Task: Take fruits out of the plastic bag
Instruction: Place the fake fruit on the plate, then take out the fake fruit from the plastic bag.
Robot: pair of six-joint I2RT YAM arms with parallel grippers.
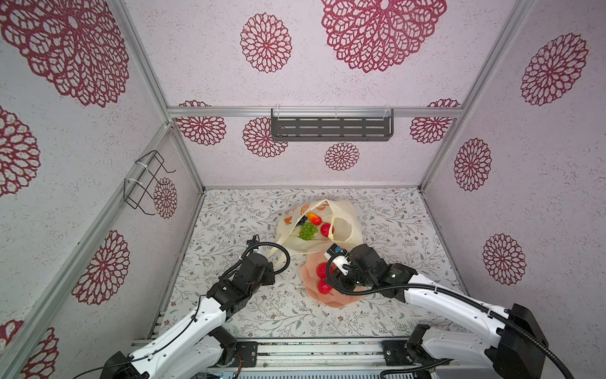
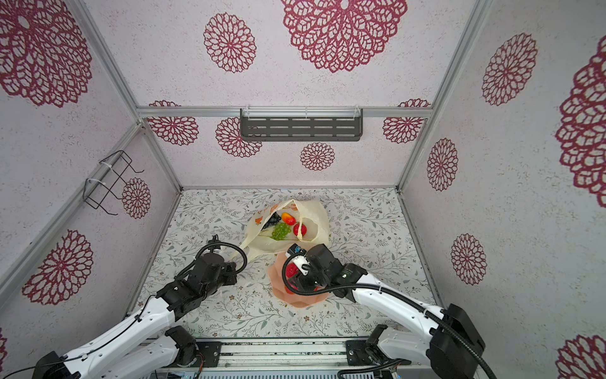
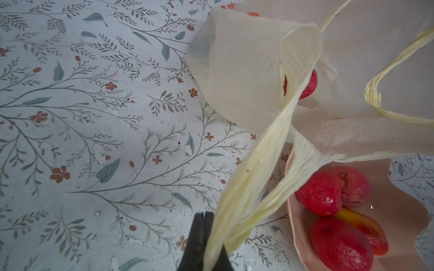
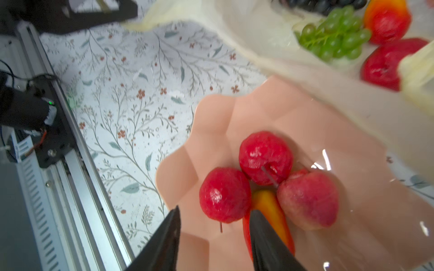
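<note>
In both top views the bag (image 1: 344, 226) lies open at mid-frame on the bench (image 1: 236, 213), holding green grapes (image 1: 307, 230), dark grapes (image 2: 272, 220), a mango (image 1: 314, 218) and a red fruit (image 1: 326, 229). At the lower middle of its wrist view the left claw (image 3: 203, 214) is clamped on the bag's handle (image 3: 251, 183). The right claw (image 4: 215, 210), jaws apart and holding nothing, hangs over the bowl (image 4: 223, 122), just below the bag in the frame, where three red fruits (image 4: 265, 157) and a second mango (image 4: 270, 206) lie touching.
</note>
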